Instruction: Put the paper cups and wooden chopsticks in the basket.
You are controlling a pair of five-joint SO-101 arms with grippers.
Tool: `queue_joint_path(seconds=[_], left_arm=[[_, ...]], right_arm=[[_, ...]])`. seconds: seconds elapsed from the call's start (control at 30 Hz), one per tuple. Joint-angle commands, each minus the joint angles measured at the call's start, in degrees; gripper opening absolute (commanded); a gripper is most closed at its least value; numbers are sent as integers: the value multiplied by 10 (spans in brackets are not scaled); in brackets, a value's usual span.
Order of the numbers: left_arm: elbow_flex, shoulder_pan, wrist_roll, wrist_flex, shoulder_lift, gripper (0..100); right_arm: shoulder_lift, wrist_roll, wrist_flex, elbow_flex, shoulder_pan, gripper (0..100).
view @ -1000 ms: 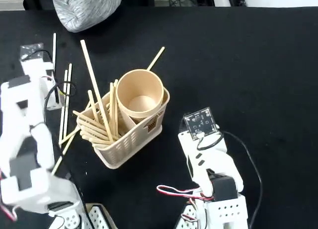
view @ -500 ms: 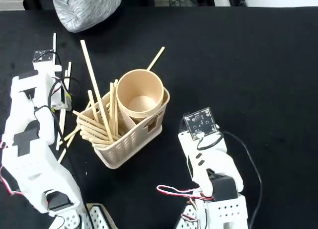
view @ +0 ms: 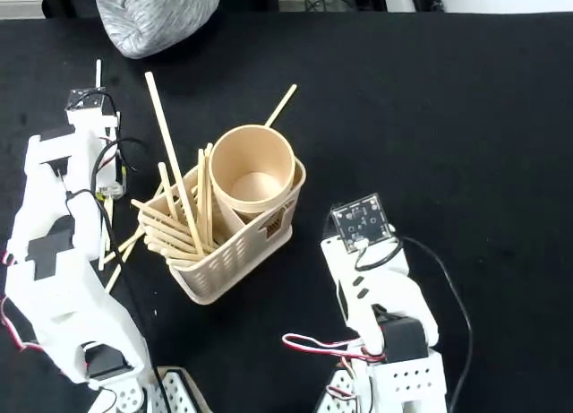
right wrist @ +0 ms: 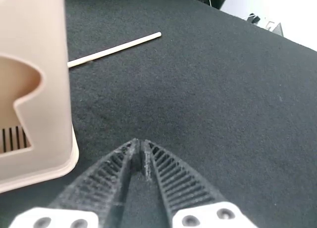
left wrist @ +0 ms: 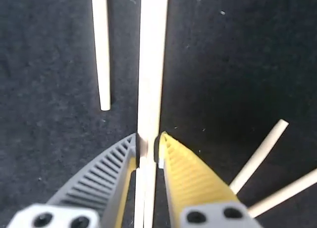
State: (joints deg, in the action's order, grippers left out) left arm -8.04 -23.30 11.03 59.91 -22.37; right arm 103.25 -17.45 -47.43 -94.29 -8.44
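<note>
A cream slatted basket (view: 260, 243) stands mid-table with a paper cup (view: 252, 167) in one half and several wooden chopsticks (view: 175, 225) in the other. One long chopstick (view: 166, 135) leans out of it. My left gripper (left wrist: 148, 146) is down on the table left of the basket, shut on a pair of chopsticks (left wrist: 151, 65). Another chopstick (left wrist: 101, 50) lies beside them, apart from the fingers. My right gripper (right wrist: 141, 151) is shut on nothing, low beside the basket wall (right wrist: 34, 89). A single chopstick (right wrist: 114, 50) lies beyond it.
A grey bag (view: 157, 14) sits at the back left edge. More loose chopsticks (view: 112, 252) lie on the black cloth by the basket's left side, and one (view: 281, 105) pokes out behind the cup. The table's right half (view: 466, 117) is bare cloth.
The left arm has lowered onto the loose chopsticks left of the basket, covering them. The right arm has stayed still.
</note>
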Motion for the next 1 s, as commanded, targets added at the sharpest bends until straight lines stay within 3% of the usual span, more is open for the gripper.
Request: queue_joint_path(seconds=[0.0, 0.43, 0.73, 0.87, 0.97], left_arm=[[-4, -3, -2, 14, 69, 29], [-161, -8, -2, 9, 424, 29], [-100, -55, 3, -13, 325, 40], [0, -68, 1, 39, 212, 138], [88, -66, 0, 70, 131, 135]], right_arm=[[52, 1, 11, 14, 7, 15], [52, 1, 11, 12, 7, 14], [52, 1, 10, 11, 7, 14], [52, 1, 10, 11, 7, 14], [52, 1, 10, 12, 7, 14]])
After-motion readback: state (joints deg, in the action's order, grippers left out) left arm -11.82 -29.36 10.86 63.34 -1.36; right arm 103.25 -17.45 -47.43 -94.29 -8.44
